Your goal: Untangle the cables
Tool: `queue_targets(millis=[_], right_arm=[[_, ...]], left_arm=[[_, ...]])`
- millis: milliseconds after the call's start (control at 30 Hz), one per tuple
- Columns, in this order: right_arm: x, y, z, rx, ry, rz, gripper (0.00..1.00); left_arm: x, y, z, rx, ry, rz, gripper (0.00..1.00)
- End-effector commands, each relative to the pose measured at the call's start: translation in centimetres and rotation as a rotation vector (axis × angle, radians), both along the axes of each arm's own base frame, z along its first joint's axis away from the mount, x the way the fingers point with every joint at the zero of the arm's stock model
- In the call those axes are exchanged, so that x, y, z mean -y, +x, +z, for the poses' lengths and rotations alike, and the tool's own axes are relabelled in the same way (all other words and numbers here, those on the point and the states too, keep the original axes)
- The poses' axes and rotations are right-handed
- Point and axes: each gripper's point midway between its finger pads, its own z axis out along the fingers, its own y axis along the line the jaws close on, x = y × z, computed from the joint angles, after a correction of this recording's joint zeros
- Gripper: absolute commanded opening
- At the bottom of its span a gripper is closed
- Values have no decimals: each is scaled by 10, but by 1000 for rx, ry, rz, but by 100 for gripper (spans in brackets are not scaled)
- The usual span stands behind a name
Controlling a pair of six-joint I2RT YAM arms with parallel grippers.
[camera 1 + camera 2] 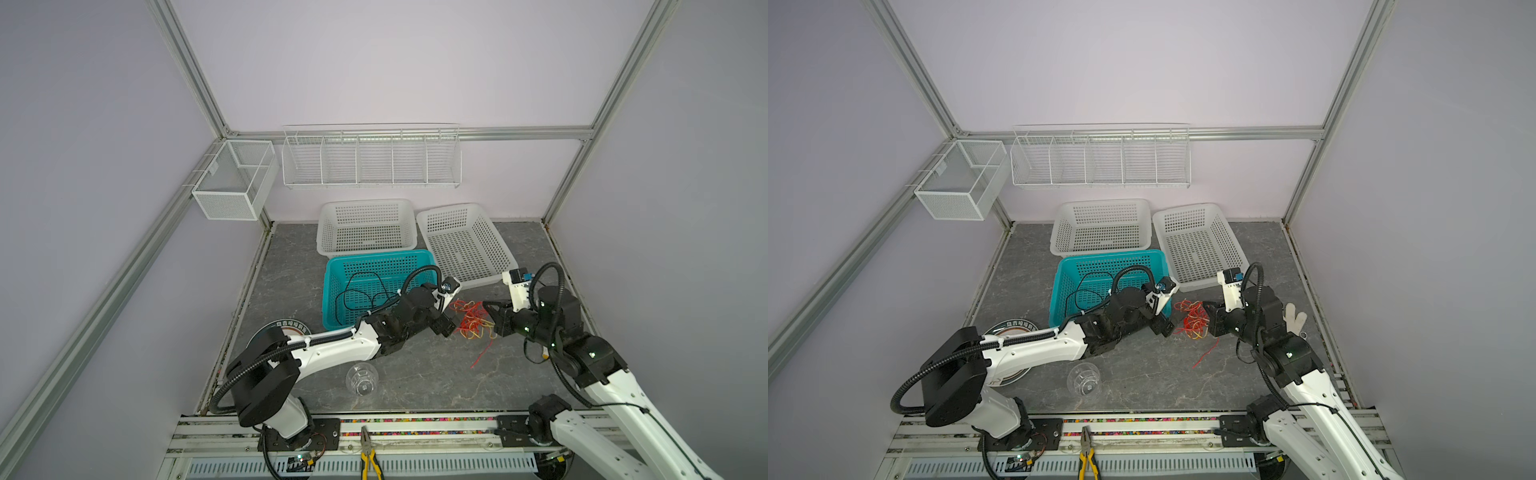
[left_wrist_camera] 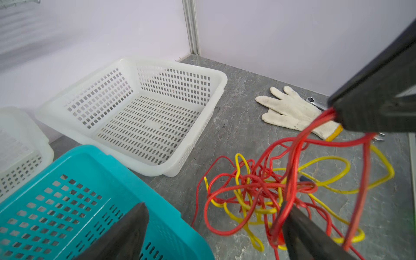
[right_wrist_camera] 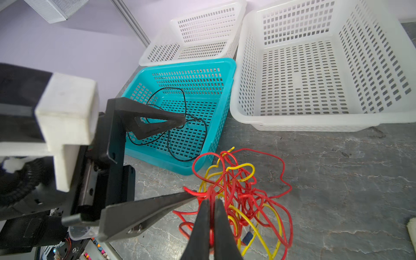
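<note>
1. Tangle of red and yellow cables lies on the bench, nearer its right edge, just beside the teal basket, where a black cable lies apart.
2. The right pincer is clamped on a red strand; the left pincer gapes wide, gripping nothing.
3. Best, I judge: close the left on one yellow loop and draw apart slowly.
4. The basket wall crowds the left; a glove lies by the right edge.

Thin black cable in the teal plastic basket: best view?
Right wrist view: thin black cable lies looped, close up, in the teal plastic basket, a left gripper finger crossing it. Both top views show it small, partly behind the left arm. Left wrist view: none.
</note>
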Motion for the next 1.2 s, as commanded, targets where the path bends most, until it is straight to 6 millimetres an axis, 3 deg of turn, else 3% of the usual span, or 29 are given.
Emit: queue_targets(millis=[0,133,233,300,333,433,533,633,700,867,1167], right_arm=[[-10,1,14,45,49,41,6],[-12,1,16,46,61,52,6],[-15,2,13,32,65,61,6],[-16,4,10,19,63,60,6],[-15,6,7,10,57,50,6],[-4,16,-10,-27,4,-29,7],[20,28,-34,-76,-95,-167,13],[37,33,-55,-129,-155,-254,23],[38,33,-61,-142,-163,-252,28],[23,29,-58,-94,-113,-164,49],[38,26,-56,-59,-130,-227,54]], left_arm=[[9,0,16,45,-35,-30,79],[14,1,13,36,-21,-39,57],[17,1,14,34,-31,-44,32],[20,2,17,35,-37,-42,7],[21,4,18,33,-40,-36,0],[24,7,26,37,-53,-23,0],[26,9,38,45,-77,-18,0],[29,10,51,46,-95,-19,0],[31,12,56,34,-95,-11,0],[41,17,55,-21,-69,-1,0],[48,12,51,-72,-88,-34,0]])
